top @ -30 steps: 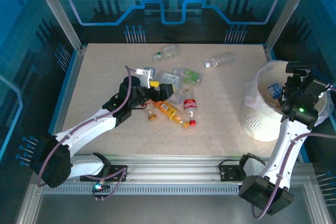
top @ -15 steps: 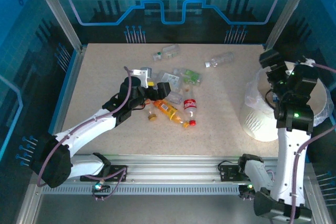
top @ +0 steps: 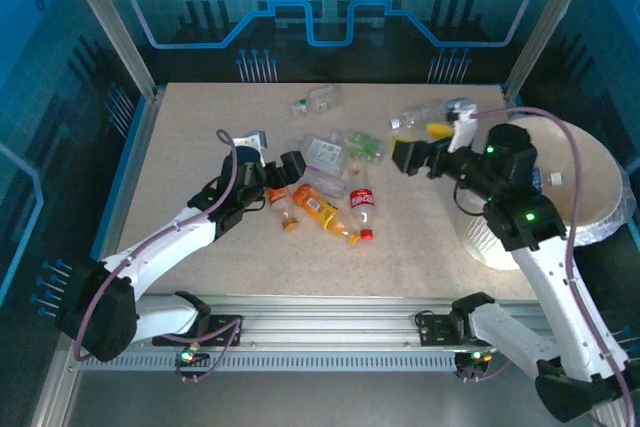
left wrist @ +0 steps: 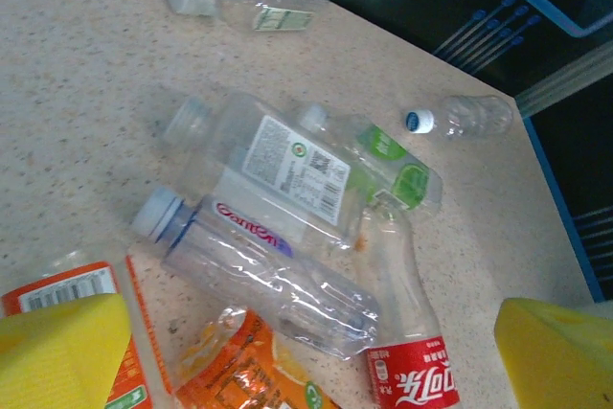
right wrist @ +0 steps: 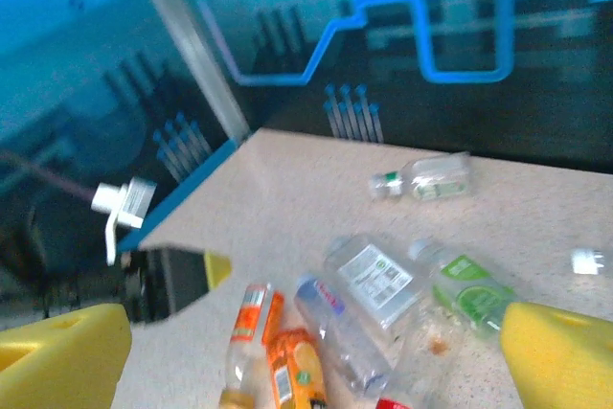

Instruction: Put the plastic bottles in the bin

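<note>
**Left gripper** (top: 281, 180). You see its yellow-padded fingers (left wrist: 57, 352) spread wide, grasping nothing. The plastic bottles (top: 330, 172) lie in a loose heap directly ahead of it on the speckled beige table (top: 200, 127).

- A small bottle with an orange-and-white label (left wrist: 72, 289) lies at the left fingertip.
- An orange juice bottle (left wrist: 244, 375) lies between the fingers, closest in.
- A clear ribbed bottle with a pale blue cap (left wrist: 263, 270) lies just beyond the juice bottle. Its long axis slants across the gap, with the cap ahead and to the left and the base nearer and to the right.
- A clear bottle with a red cola label (left wrist: 402, 361) lies toward the right finger. Its long axis points almost straight away from the gripper, so it crosses the closing line. You would probably need the least wrist turn for this one.

**Right gripper** (top: 425, 144). Its fingers are likewise released and empty. It faces the same heap from the opposite side and stands apart from it. A lone clear bottle (top: 418, 114) lies just beside this gripper.

**Bin** (top: 490, 232). The large round white bucket lined with a clear bag stands behind the right gripper, close to that arm. From the left gripper it is well apart, beyond the whole heap.

Judge the left arm nearer for the pick and the right arm nearer for the drop.
</note>
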You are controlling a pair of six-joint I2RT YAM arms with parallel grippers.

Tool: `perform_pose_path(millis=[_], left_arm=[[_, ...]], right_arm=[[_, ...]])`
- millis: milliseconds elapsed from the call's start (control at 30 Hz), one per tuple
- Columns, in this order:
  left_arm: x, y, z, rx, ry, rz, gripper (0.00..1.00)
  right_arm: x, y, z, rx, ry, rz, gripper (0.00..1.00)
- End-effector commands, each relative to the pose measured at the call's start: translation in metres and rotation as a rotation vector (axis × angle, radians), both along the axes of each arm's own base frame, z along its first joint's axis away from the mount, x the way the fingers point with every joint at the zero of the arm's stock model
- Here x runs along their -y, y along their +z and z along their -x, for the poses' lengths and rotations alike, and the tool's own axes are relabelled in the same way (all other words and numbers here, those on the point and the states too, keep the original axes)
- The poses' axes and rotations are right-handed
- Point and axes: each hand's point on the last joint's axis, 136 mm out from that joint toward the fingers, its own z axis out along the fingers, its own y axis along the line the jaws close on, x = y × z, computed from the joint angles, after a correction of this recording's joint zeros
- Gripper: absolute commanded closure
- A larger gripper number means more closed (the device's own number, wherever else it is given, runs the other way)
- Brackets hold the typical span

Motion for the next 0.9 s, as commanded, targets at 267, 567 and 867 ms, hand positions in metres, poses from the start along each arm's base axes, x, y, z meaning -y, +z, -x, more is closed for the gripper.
perform_pose_path(millis=[267,567,867], left_arm=[[-0.035,-0.028,0.009,-0.146,0.172,0.036,0.01],[-0.050,-0.043,0.017,-0.207,0.228,0.016,0.01],[-0.058,-0.050,0.021,-0.238,0.254,0.022,0.01]], right_arm=[[-0.057,-0.125,-0.026,-0.287,-0.037,0.145,0.00],[-0.051,-0.222,-0.063,-0.557,-0.284,0.238,0.02],[-0.054,-0.284,-0.109,-0.684,-0.376,0.507,0.08]])
